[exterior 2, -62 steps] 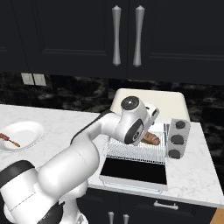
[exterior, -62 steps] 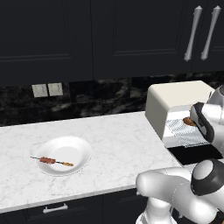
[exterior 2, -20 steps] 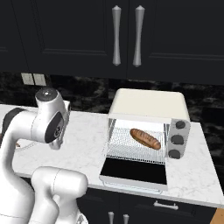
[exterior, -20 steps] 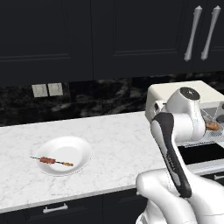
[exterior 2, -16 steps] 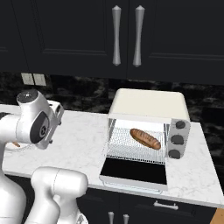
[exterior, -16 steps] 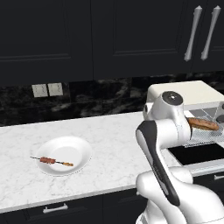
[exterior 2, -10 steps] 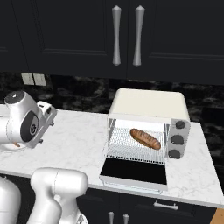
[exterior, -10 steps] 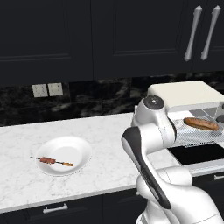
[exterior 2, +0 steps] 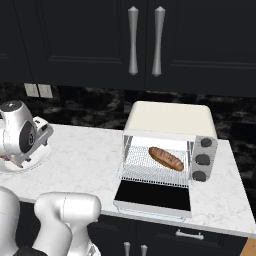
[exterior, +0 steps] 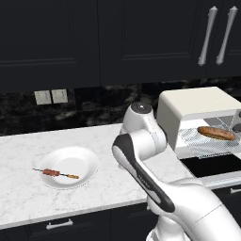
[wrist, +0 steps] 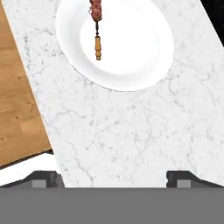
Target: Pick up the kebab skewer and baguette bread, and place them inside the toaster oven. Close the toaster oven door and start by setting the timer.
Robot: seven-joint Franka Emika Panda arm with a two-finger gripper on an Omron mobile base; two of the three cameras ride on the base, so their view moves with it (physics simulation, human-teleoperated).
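Swinging away from the toaster oven (exterior 2: pixel 170 145), the wide-open empty gripper (wrist: pixel 114 177) is nearing the plate (wrist: pixel 131 57), risking nudging the thin kebab skewer (wrist: pixel 96 26) sideways.

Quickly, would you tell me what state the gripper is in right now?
Gripper: open and holding nothing, fingertips wide apart above the marble counter.

A round white plate (exterior: pixel 75 162) sits on the white marbled worktop (exterior: pixel 28 197) below a pale double wall socket (exterior: pixel 51 96) on the black stone backsplash (exterior 2: pixel 95 107), with dark cabinets carrying long silver handles (exterior 2: pixel 145 40) above and wooden floor (wrist: pixel 17 109) beside the worktop's edge.
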